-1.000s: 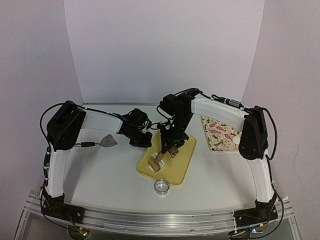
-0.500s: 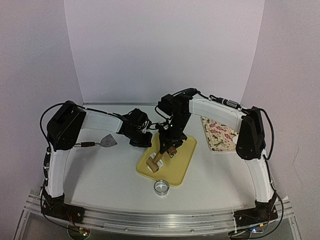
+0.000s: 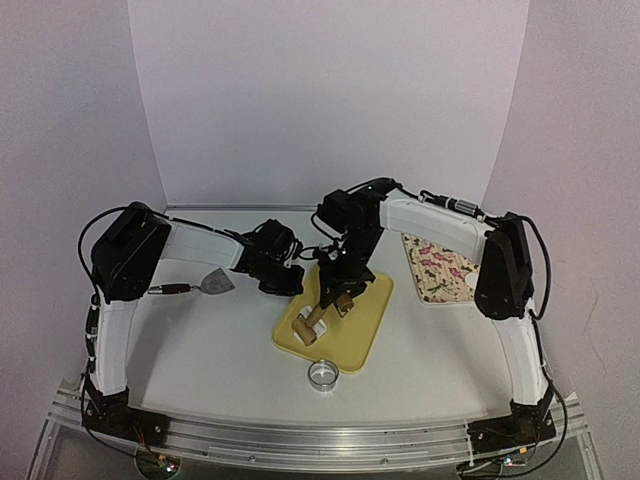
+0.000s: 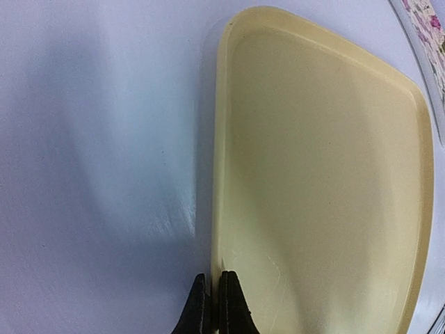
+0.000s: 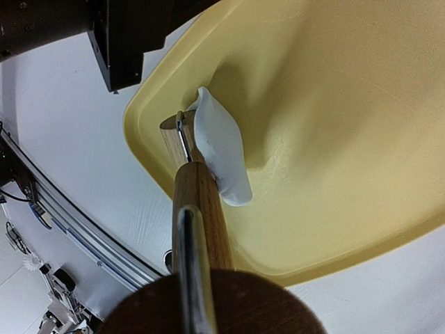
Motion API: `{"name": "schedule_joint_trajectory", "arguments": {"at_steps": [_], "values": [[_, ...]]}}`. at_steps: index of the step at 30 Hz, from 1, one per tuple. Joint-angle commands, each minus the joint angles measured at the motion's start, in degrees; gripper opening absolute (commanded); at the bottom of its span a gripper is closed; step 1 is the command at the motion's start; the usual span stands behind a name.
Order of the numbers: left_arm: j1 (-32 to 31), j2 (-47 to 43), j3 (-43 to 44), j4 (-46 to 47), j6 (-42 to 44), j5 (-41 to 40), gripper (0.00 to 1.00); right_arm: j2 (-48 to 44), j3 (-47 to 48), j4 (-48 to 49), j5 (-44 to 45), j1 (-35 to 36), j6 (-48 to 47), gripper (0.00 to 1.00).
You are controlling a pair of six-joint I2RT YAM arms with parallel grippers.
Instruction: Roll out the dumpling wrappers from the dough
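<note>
The right jaws hold the rolling pin [image 5: 198,195] by its handle, and the dough [image 5: 221,149] clings in a thick white lump to the roller's side, centre-left in the right wrist frame, at a corner of the yellow tray [image 5: 334,104]. It may stick and lift with the pin instead of flattening. The left jaws, closed at the tray's rim, could slip and let the tray slide on the tabletop [image 4: 90,139].

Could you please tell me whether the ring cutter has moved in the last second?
No: the ring cutter stays put, off the near edge of the yellow tray.
</note>
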Motion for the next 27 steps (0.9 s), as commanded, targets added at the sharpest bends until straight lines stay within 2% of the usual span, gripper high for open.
{"name": "schedule_joint_trajectory", "arguments": {"at_steps": [1, 15, 27], "values": [[-0.8, 0.9, -5.1, -7.1, -0.8, -2.3, 0.00, 6.0, -9.7, -2.8, 10.9, -0.9, 2.9, 0.00], [0.2, -0.6, -9.0, -6.4, -1.0, -3.7, 0.00, 1.8, -19.5, -2.5, 14.0, -8.5, 0.3, 0.00], [1.5, -0.8, -9.0, -6.7, -0.7, -4.4, 0.00, -0.4, -23.3, -2.4, 14.3, -12.6, -1.7, 0.00]]}}
